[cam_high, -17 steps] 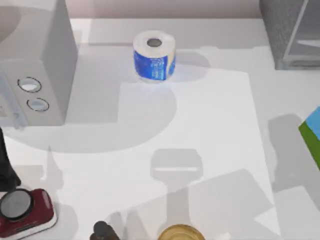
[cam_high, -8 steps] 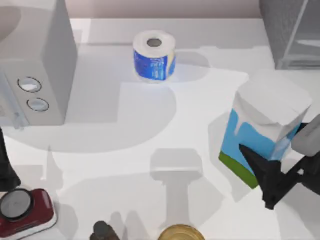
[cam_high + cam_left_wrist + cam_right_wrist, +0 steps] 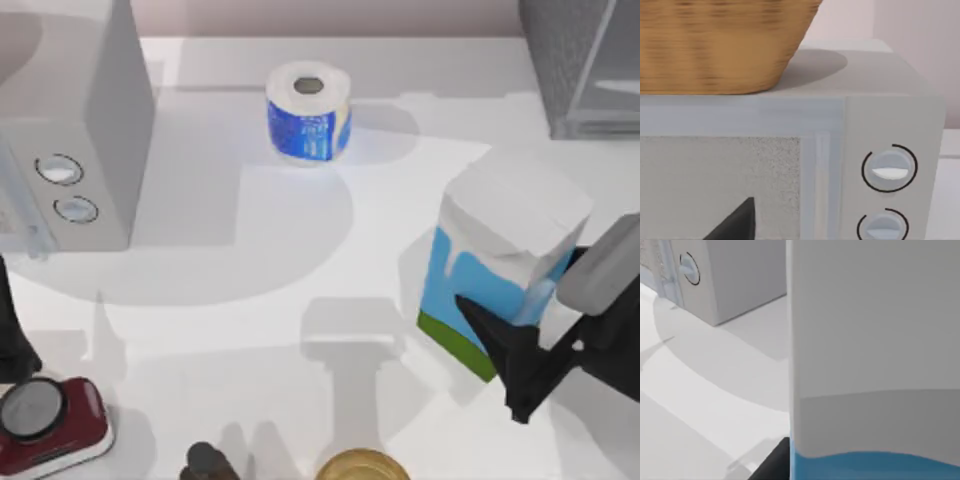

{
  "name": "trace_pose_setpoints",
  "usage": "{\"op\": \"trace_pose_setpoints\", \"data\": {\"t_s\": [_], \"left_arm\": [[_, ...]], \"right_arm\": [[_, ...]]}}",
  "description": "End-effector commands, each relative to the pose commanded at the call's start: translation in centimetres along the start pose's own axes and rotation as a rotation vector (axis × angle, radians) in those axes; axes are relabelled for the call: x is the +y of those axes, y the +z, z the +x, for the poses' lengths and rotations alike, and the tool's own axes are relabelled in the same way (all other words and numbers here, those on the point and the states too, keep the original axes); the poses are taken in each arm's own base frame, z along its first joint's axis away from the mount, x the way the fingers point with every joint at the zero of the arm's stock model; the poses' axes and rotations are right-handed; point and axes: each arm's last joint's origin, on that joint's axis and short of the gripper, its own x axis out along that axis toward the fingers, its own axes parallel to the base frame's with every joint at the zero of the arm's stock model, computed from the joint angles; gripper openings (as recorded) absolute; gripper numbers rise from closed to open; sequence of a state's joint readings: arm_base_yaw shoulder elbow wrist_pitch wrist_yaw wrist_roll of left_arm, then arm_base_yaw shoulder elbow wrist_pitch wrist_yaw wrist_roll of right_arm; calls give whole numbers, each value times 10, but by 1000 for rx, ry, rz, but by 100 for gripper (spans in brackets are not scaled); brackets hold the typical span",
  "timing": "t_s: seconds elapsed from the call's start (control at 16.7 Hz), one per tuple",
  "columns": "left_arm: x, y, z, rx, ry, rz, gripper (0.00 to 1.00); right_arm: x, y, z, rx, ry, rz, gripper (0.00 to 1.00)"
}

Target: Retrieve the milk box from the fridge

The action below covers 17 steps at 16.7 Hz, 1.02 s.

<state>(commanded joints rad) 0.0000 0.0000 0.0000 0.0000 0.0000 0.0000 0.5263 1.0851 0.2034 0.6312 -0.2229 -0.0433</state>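
Observation:
The milk box (image 3: 500,255), with a white top, light-blue sides and a green base band, stands tilted over the table's right side. My right gripper (image 3: 508,338) is shut on it, one dark finger lying across the blue side that faces the table's front edge. In the right wrist view the milk box (image 3: 875,340) sits very close. The fridge (image 3: 580,60), dark speckled grey with a pale frame, stands at the back right corner, apart from the box. My left arm (image 3: 12,330) is parked at the left edge, in front of the grey appliance.
A light grey appliance with two round knobs (image 3: 70,150) stands at the back left, with a wicker basket (image 3: 715,45) on top. A toilet paper roll (image 3: 308,112) stands at the back centre. A red device (image 3: 45,422), a dark cap (image 3: 205,462) and a golden round object (image 3: 360,466) line the front edge.
The right gripper has carried the milk box in from the right edge and further left toward the table's middle. The left arm has stayed put.

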Motion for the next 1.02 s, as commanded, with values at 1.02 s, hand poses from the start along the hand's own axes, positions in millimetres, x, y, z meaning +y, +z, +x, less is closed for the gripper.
{"op": "trace_pose_setpoints", "data": {"t_s": [1.02], "left_arm": [[0,0,0,0,0,0,100]], "right_arm": [[1,-23,58,-8,3,-5,0]]}}
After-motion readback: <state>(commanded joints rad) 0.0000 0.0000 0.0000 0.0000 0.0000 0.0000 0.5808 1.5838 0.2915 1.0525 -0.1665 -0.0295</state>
